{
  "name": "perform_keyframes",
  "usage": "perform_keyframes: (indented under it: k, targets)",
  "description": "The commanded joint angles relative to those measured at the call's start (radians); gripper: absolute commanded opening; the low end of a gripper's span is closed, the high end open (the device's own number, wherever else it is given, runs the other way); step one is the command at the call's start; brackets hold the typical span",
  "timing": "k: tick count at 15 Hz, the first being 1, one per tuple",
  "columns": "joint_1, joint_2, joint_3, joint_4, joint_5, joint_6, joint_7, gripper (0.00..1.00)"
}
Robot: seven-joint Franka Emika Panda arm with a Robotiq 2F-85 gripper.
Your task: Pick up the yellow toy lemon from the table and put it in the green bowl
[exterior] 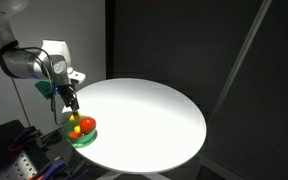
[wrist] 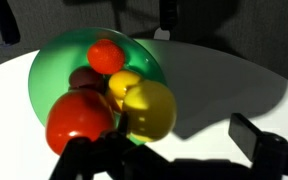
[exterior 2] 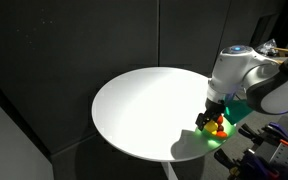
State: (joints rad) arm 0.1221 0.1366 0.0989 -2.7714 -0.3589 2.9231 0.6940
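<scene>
The green bowl (wrist: 54, 62) stands at the edge of the white round table (wrist: 214, 90). It holds the yellow toy lemon (wrist: 150, 108), a large red toy fruit (wrist: 79, 118), a smaller red one (wrist: 106, 55) and another small yellow piece (wrist: 124, 82). The lemon lies at the bowl's near rim, beside my left finger. My gripper (wrist: 174, 155) is open, its fingers wide apart, right above the bowl. Both exterior views show the gripper (exterior: 72, 103) (exterior 2: 212, 115) over the bowl (exterior: 84, 138) (exterior 2: 217, 139); the lemon (exterior: 76, 126) (exterior 2: 219, 127) is a yellow spot there.
The bowl sits close to the table's edge (exterior: 104, 168) on the robot's side. The rest of the white tabletop (exterior 2: 144, 110) spreads away from the bowl. Dark curtains stand behind the table.
</scene>
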Motion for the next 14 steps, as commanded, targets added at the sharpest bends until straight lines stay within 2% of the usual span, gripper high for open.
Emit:
perform_keyframes:
  k: [1, 3, 7, 9, 14]
  targets:
    - [0.004, -0.115, 0.041, -0.006, 0.015, -0.054, 0.038, 1.00]
    - [0.010, -0.175, 0.058, -0.021, 0.052, -0.086, 0.029, 1.00]
    - [0.027, -0.281, 0.061, -0.018, 0.108, -0.236, 0.068, 1.00]
    - [0.013, -0.323, 0.079, -0.009, 0.158, -0.326, 0.077, 1.00]
    - [0.026, -0.420, 0.093, -0.007, 0.289, -0.445, 0.020, 1.00]
